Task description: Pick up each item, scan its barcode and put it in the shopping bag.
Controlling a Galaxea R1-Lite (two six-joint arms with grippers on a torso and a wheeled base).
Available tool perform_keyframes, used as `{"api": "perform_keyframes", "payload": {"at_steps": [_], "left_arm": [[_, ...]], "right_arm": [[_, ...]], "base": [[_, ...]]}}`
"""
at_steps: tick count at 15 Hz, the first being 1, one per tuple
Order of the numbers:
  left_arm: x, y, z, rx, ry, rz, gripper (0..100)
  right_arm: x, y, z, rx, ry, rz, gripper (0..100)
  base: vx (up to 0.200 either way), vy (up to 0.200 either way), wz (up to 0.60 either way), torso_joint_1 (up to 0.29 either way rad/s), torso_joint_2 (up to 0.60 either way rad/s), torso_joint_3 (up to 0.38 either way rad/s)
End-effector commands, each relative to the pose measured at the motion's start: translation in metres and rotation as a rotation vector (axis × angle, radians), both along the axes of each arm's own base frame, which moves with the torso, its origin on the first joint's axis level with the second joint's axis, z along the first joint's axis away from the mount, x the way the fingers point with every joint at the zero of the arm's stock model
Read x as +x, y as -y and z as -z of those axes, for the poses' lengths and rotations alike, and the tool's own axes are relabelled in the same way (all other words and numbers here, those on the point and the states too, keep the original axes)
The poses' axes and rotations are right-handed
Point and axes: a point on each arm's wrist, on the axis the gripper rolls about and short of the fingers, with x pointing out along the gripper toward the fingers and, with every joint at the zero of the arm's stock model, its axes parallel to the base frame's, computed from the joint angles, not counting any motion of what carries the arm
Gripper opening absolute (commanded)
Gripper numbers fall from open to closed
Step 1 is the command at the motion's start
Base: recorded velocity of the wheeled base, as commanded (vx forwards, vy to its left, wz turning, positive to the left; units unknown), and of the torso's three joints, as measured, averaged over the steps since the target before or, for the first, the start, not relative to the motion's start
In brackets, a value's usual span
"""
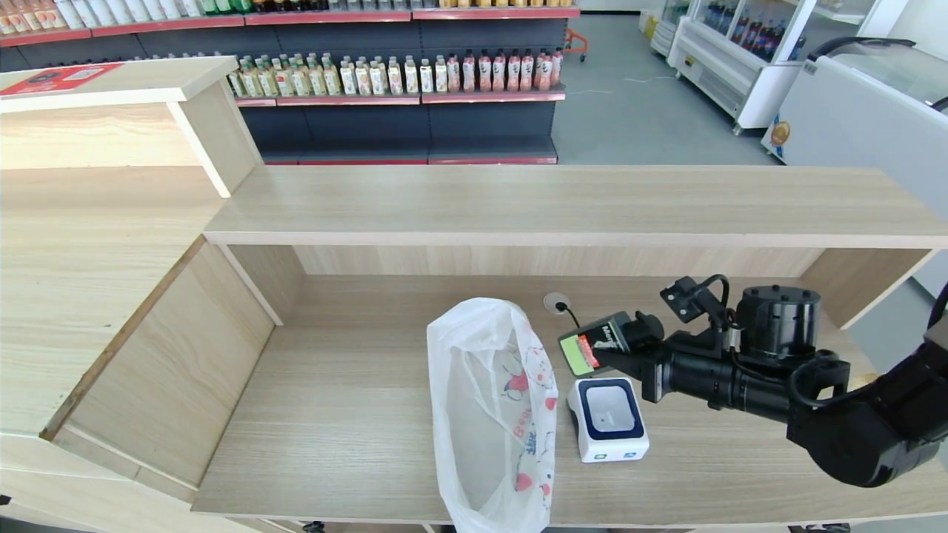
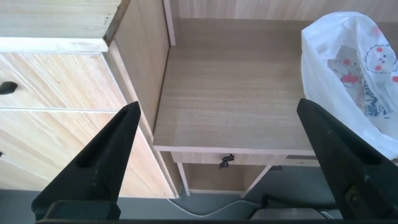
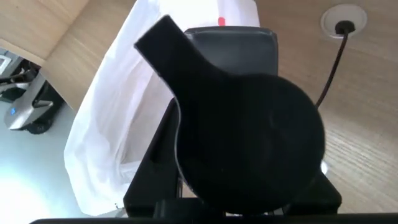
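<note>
Supermarket checkout, shelves of bottled drinks (image 1: 400, 74), glass-topped freezers (image 1: 740, 52), wooden counter (image 1: 518, 200), barcode scanner (image 1: 609, 418)

Light wood-grain work surface (image 1: 333, 414) of a checkout counter, recessed below an upper ledge (image 1: 563, 200) and closed at its left by a side panel (image 1: 185, 363). Resting on it: a white printed shopping bag (image 1: 492, 414), mouth open; just beside the bag, to its right, a white barcode scanner (image 1: 609, 419); behind both, a round cable port (image 1: 555, 302) with a black cable (image 1: 569, 314).

I had bright, even light from above on the pale wood-grain counter (image 1: 355, 444), with only faint soft shadows; the thin white plastic shopping bag (image 1: 481, 414) glowed, and the counter's near edge bowed.
</note>
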Motion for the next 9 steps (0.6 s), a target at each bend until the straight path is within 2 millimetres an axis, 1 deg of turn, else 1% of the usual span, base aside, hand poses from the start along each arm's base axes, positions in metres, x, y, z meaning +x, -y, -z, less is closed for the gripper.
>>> {"api": "perform_keyframes", "payload": {"at_steps": [1,4,5,6,8,9], "left_arm": [[0.0,0.0,0.0,0.001,0.0,-0.001,100],[0.0,0.0,0.0,0.001,0.0,-0.001,100],[0.0,0.0,0.0,0.001,0.0,-0.001,100],[0.0,0.0,0.0,0.001,0.0,-0.001,100],[0.0,0.0,0.0,0.001,0.0,-0.001,100],[0.0,0.0,0.0,0.001,0.0,-0.001,100]], "right_arm": [[0.001,-0.005,0.007,-0.007,-0.019,-0.012,0],[0.009,-0.012,0.019,-0.045,-0.031,0.061,0],[0.014,-0.016,0.021,-0.051,-0.026,0.074,0],[0.025,-0.024,0.025,-0.049,-0.018,0.066,0],[0.037,-0.035,0.029,-0.043,-0.007,0.047,0],[0.047,-0.048,0.037,-0.041,-0.005,0.023,0]], "base": [[0.0,0.0,0.0,0.0,0.0,0.0],[0.0,0.0,0.0,0.0,0.0,0.0],[0.0,0.0,0.0,0.0,0.0,0.0],[0.0,0.0,0.0,0.0,0.0,0.0],[0.0,0.0,0.0,0.0,0.0,0.0],[0.0,0.0,0.0,0.0,0.0,0.0]]}}
